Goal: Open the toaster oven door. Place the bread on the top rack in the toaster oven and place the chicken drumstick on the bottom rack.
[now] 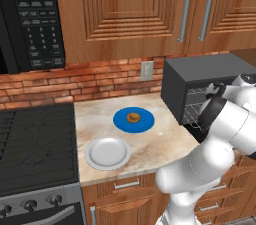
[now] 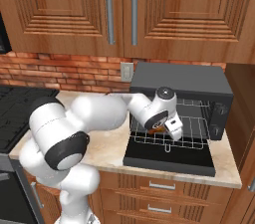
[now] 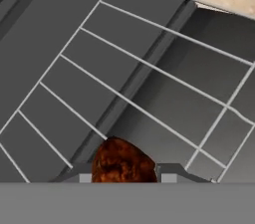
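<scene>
The toaster oven (image 2: 179, 79) (image 1: 200, 76) stands on the counter at the right, and its door (image 2: 169, 161) lies flat, open toward me. My gripper (image 2: 168, 131) (image 3: 124, 175) hangs over the lower wire rack (image 2: 191, 138) (image 3: 149, 83) at the oven's mouth, shut on the reddish-brown chicken drumstick (image 3: 122, 163) (image 2: 156, 129). The bread (image 1: 133, 117), a small golden-brown round piece, lies on a blue plate (image 1: 120, 124) to the left of the oven.
An empty white plate (image 1: 107, 152) sits near the counter's front edge. A black stove (image 1: 35, 144) is at the left with a microwave (image 1: 30, 14) above it. Wooden wall cabinets (image 2: 119, 9) hang over the oven, and a brick wall runs behind.
</scene>
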Tool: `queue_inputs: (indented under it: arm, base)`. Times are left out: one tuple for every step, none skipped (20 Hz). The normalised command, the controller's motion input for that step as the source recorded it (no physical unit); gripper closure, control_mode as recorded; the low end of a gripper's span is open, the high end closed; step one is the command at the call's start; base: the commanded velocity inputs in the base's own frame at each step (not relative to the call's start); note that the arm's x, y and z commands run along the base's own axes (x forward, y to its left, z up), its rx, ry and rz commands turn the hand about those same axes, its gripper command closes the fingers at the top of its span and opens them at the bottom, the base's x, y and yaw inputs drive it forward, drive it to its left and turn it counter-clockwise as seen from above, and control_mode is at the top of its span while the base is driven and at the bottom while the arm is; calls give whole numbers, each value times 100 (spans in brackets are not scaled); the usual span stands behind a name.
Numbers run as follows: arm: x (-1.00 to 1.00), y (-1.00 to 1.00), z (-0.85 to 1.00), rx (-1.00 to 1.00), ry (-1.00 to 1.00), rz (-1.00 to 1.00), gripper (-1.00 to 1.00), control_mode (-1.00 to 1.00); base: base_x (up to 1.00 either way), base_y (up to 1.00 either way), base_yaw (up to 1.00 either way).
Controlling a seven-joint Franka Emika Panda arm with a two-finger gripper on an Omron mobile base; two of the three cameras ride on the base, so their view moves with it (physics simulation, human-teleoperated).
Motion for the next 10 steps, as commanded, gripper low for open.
queue_inputs:
  arm:
    - [19, -9, -24, 0, 1, 0, 100, -100]
    - [20, -4, -23, 0, 0, 0, 100, -100]
    - [20, -3, -24, 0, 0, 0, 100, -100]
    - [19, 0, -28, 0, 0, 0, 100, -100]
    - [18, 0, -28, 0, 0, 0, 100, -100]
    - [18, 0, -27, 1, 0, 0, 100, -100]
    - [17, 0, -26, 3, 0, 0, 100, -100]
    - [20, 0, -20, 4, 0, 0, 100, -100]
    - [19, 0, -20, 5, 0, 0, 100, -100]
    - [18, -1, -18, 3, 0, 0, 100, -100]
  base:
    - [0, 0, 0]
    - [0, 0, 0]
    - [0, 0, 0]
    - [0, 0, 0]
    - [0, 0, 0]
    - [0, 0, 0]
    - [0, 0, 0]
    - [0, 0, 0]
    - [0, 0, 0]
    - [0, 0, 0]
